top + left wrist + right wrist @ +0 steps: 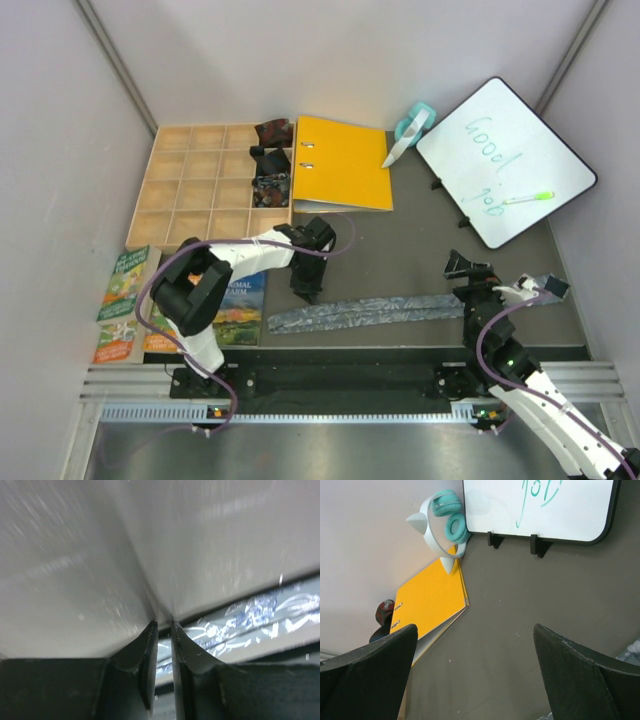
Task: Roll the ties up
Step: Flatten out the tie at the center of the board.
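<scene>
While three small rolled ties point(270, 160) sit in the wooden tray's point(190, 180) right column, the silvery tie point(370, 312) lies flat and unrolled on the surface. The left end effector point(163, 625) is at its left end, nearly clenched; I cannot tell whether it pinches fabric. The right end effector point(466, 267) is released and empty.

The top view looks down from the near edge over the whole table point(400, 250). The left wrist view sits close above the tie point(260, 612). The right wrist view faces far, sharing the folder point(427, 605) and whiteboard point(540, 505) with the top view.
</scene>
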You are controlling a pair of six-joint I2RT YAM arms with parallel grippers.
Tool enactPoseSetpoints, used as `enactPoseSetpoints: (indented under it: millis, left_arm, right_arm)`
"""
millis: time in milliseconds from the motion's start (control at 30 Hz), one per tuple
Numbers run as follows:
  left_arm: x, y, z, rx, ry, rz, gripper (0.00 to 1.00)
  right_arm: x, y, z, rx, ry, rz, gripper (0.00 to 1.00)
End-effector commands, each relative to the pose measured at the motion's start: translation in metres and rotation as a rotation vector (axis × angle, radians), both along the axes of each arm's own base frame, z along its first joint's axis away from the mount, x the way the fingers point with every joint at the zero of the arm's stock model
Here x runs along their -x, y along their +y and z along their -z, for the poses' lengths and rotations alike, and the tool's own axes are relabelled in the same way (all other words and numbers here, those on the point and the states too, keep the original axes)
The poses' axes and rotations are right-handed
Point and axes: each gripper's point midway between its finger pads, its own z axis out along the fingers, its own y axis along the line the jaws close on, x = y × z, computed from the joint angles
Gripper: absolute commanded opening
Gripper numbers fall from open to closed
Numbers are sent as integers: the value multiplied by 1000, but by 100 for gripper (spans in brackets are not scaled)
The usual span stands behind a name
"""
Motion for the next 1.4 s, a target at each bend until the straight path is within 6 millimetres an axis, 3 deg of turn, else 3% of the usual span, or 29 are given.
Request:
enactPoseSetpoints:
  millis: [0, 167, 267, 300, 400, 1000, 1167, 1367]
  left_arm:
    - [24, -3, -20, 86, 58, 38, 21]
    - [22, -2, -43, 119, 4, 38, 22]
    - [12, 4, -54, 84, -55, 22, 39]
    - [10, 7, -55, 68, -69, 20, 50]
    - [11, 10, -51, 62, -75, 21, 57]
    - [12, 1, -3, 22, -81, 167, 49]
    - [12, -2, 7, 18, -54, 181, 38]
    - [22, -5, -1, 55, -30, 188, 25]
  right_arm:
    - [-1, 2, 27, 1, -3, -3, 99]
    - [-1, 1, 28, 3, -1, 0, 99]
    - [-1, 2, 28, 2, -2, 0, 99]
    - [-1, 1, 28, 0, -2, 1, 99]
    - [-1, 2, 28, 0, -1, -2, 99]
    - [-1, 1, 28, 0, -1, 0, 99]
    - [-1, 2, 27, -1, -3, -2, 99]
    - [-1, 1, 28, -1, -1, 0, 99]
